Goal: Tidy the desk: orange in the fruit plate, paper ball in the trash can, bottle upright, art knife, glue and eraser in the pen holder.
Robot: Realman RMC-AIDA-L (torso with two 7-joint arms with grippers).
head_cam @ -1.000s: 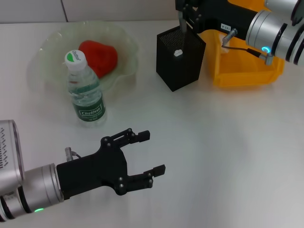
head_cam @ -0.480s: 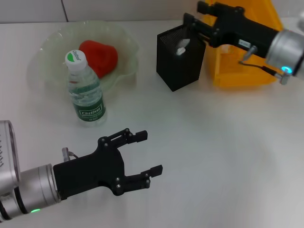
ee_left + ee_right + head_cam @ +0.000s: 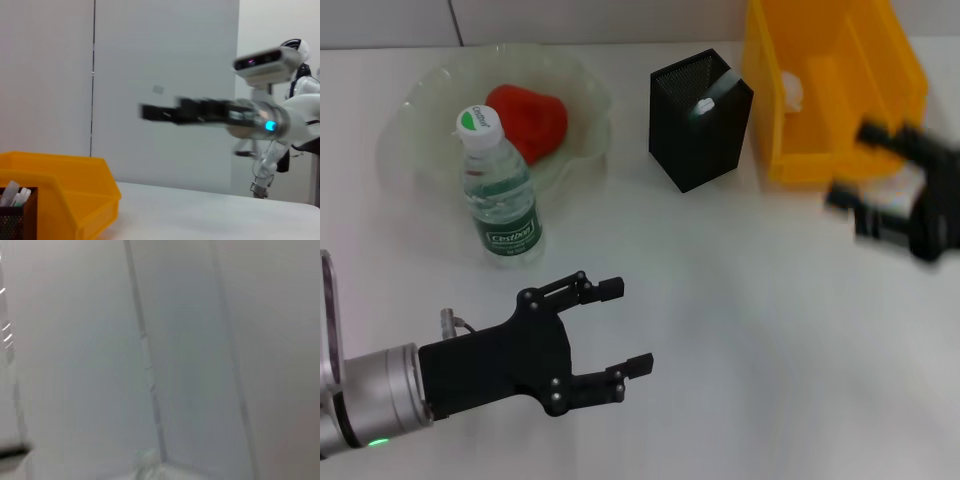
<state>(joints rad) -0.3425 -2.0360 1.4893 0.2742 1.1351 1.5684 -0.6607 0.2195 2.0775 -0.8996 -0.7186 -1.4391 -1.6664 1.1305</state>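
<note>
The orange (image 3: pixel 527 118), reddish here, lies in the pale green fruit plate (image 3: pixel 420 95) at the back left. The bottle (image 3: pixel 500 190) stands upright in front of the plate. A black mesh pen holder (image 3: pixel 698 130) holds white-tipped items (image 3: pixel 705 103); which is the art knife, glue or eraser I cannot tell. The paper ball (image 3: pixel 791 90) sits in the yellow trash can (image 3: pixel 830 60). My left gripper (image 3: pixel 632 325) hovers open and empty over the near table. My right gripper (image 3: pixel 850 165), motion-blurred, is open and empty in front of the trash can.
The left wrist view shows the trash can (image 3: pixel 60 190), the pen holder (image 3: pixel 15 220) and the blurred right arm (image 3: pixel 210 111) in the air. The right wrist view shows only a blurred pale wall.
My right gripper has pulled back from above the pen holder, swinging right and toward the table's front. The left gripper has drifted slightly to the left.
</note>
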